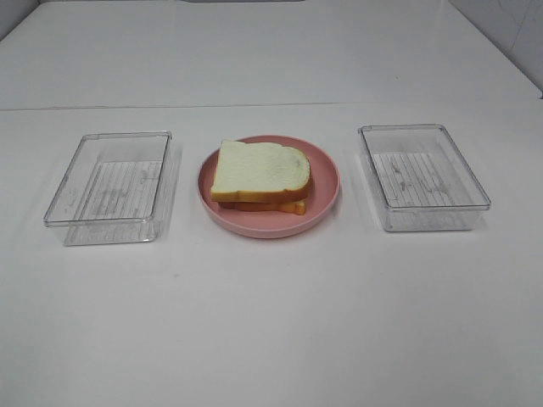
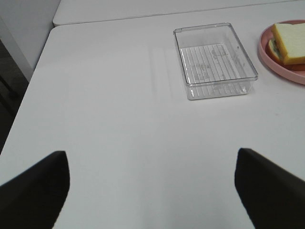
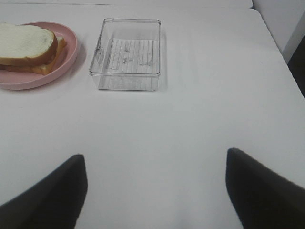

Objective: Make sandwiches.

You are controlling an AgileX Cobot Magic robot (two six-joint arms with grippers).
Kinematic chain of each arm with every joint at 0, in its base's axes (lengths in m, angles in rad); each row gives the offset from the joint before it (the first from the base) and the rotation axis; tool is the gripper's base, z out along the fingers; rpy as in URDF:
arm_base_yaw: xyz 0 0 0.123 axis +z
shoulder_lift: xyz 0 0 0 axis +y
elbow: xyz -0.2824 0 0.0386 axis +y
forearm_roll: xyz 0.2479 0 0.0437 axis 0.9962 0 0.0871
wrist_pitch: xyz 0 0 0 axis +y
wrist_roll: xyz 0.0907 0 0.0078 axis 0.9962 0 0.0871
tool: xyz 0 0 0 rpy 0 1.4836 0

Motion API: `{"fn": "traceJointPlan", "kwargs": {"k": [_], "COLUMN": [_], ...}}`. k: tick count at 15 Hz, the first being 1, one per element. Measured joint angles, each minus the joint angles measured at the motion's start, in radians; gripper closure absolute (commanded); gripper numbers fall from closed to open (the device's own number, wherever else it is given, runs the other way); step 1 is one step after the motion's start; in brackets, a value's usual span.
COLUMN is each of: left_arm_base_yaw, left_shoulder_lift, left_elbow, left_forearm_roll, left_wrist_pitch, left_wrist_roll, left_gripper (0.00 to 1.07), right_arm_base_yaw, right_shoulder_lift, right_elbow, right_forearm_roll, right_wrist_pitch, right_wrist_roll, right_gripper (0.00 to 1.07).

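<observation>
Clear plastic on your left first: the left tray (image 1: pixel 110 186) sits bare of food, and your left gripper (image 2: pixel 152 188) hangs well back from it over bare table (image 1: pixel 271 331), jaws wide apart and holding nothing. At the centre the sandwich (image 1: pixel 260 175) rests on the pink plate (image 1: pixel 327 182) — a stack topped with white bread, its long axis running roughly left to right between the trays. Further right, the right tray (image 1: pixel 422 176) also holds no food, and your right gripper (image 3: pixel 155 188) stands spread and unloaded. The right arm looks nearer — the stack lies inward and ahead of both, past each tray.
</observation>
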Motion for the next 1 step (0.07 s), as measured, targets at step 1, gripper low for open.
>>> {"fn": "traceJointPlan", "kwargs": {"k": [1], "left_arm_base_yaw": [0.000], "left_shoulder_lift": [0.000], "left_elbow": [0.000], "left_forearm_roll": [0.000], "left_wrist_pitch": [0.000], "left_wrist_roll": [0.000], "left_gripper": [0.18], "right_arm_base_yaw": [0.000], "right_shoulder_lift": [0.000], "right_elbow": [0.000], "right_forearm_roll": [0.000], "right_wrist_pitch": [0.000], "right_wrist_roll": [0.000], "right_gripper": [0.31]}}
